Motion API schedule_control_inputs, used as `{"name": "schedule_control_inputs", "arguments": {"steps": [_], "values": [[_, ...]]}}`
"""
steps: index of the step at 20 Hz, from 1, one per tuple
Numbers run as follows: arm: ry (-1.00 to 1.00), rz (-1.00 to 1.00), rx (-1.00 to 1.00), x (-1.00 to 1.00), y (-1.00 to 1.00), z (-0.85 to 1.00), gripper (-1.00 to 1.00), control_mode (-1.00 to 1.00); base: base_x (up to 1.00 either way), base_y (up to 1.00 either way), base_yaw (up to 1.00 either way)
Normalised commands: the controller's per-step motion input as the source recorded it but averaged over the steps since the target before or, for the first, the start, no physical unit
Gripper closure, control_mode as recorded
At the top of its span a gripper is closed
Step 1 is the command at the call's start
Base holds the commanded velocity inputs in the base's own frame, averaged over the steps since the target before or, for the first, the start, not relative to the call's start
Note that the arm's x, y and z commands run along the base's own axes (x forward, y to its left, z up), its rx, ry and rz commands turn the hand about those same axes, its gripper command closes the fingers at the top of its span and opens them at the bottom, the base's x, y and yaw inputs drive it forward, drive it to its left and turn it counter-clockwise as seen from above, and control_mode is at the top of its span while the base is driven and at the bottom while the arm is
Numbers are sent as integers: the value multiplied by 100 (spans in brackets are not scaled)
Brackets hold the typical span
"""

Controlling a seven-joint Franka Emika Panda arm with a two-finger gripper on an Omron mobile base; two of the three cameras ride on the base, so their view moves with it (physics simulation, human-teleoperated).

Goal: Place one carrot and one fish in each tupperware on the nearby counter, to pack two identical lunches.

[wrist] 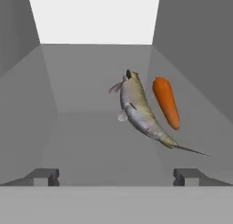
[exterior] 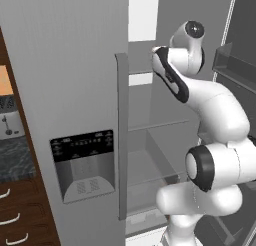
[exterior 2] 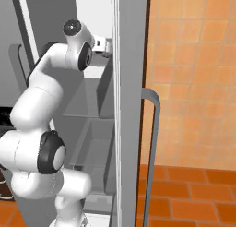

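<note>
In the hand view a silver-grey fish (wrist: 139,110) lies on a grey fridge shelf, head away from me and tail toward the lower right. Just to its right lies an orange carrot (wrist: 166,103), close beside it but apart. My gripper (wrist: 116,176) is open, its two dark fingertips (wrist: 45,175) spread wide, short of both items with nothing between them. The arm (exterior: 215,110) reaches up into the open fridge compartment. A strip of the dark marbled counter (exterior: 14,160) shows at the far left. The tupperware is out of view.
The closed fridge door with its dispenser panel (exterior: 84,165) and long handle (exterior: 121,135) stands left of the arm. The open fridge door (exterior 2: 131,83) with its curved handle (exterior 2: 152,143) is on the right. A silver toaster (exterior: 10,122) sits on the counter above wood drawers (exterior: 15,215).
</note>
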Motion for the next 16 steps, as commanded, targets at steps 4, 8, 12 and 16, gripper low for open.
{"name": "schedule_control_inputs", "arguments": {"steps": [4, 8, 12, 16], "values": [[4, 0, 0, 93, -21, 0, -100, -100, 0, 0, 0], [7, 0, -1, 88, -17, -7, -100, -100, 0, 0, 0], [16, 0, -3, 50, -2, -50, -100, -100, 0, 0, 0], [17, 0, -1, 42, 0, -46, -100, -100, 0, 0, 0]]}}
